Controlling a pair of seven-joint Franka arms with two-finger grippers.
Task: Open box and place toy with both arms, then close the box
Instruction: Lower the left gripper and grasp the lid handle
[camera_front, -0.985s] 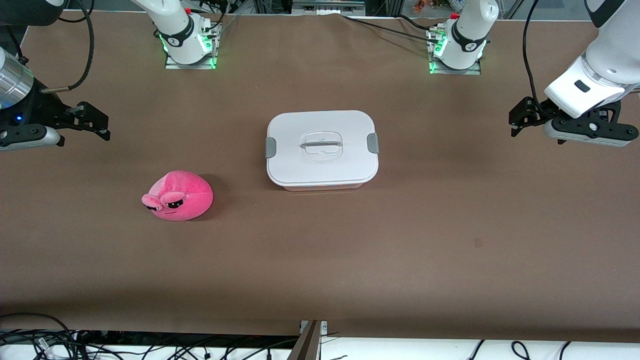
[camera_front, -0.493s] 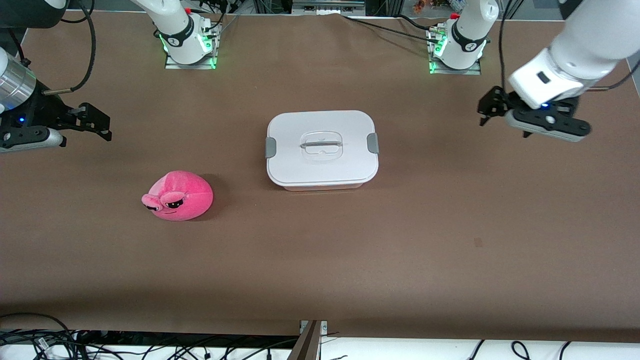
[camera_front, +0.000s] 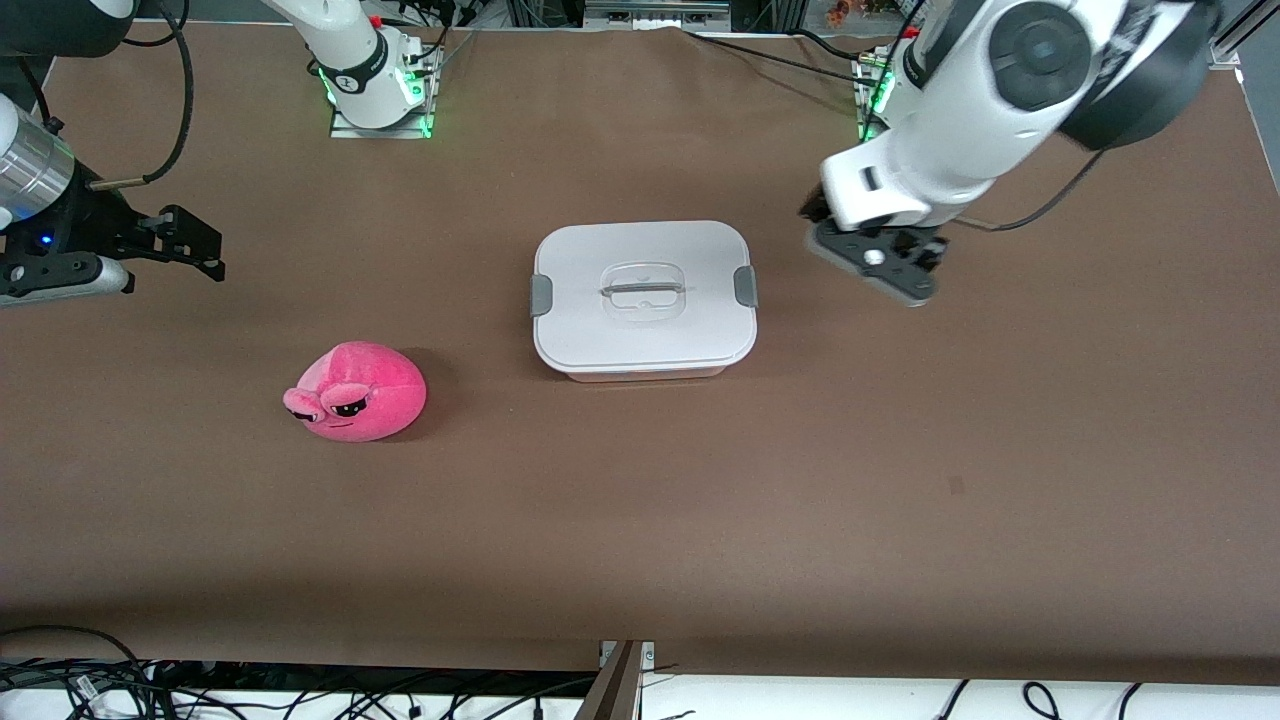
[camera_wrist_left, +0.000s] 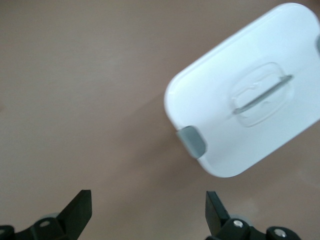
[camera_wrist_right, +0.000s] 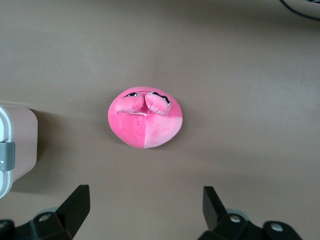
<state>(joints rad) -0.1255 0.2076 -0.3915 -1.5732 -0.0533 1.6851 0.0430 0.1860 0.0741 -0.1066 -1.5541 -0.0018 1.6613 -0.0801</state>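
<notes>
Approaching the closed box, opening step not yet begun.
Toy on desk, apart from spread, empty jaws of waiting right gripper; left gripper beside grey clip, jaws wide, empty; next: reach for the lid's centre handle.

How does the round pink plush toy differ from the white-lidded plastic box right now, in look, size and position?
The round pink plush toy is soft and bright pink, with a face; the white-lidded plastic box is rigid and rounded-rectangular, with grey side clips. The toy is smaller than the box. The toy lies nearer the front camera, toward the right arm's end; the box sits mid-table, lid shut. Both rest on the brown table, untouched by either hand.
</notes>
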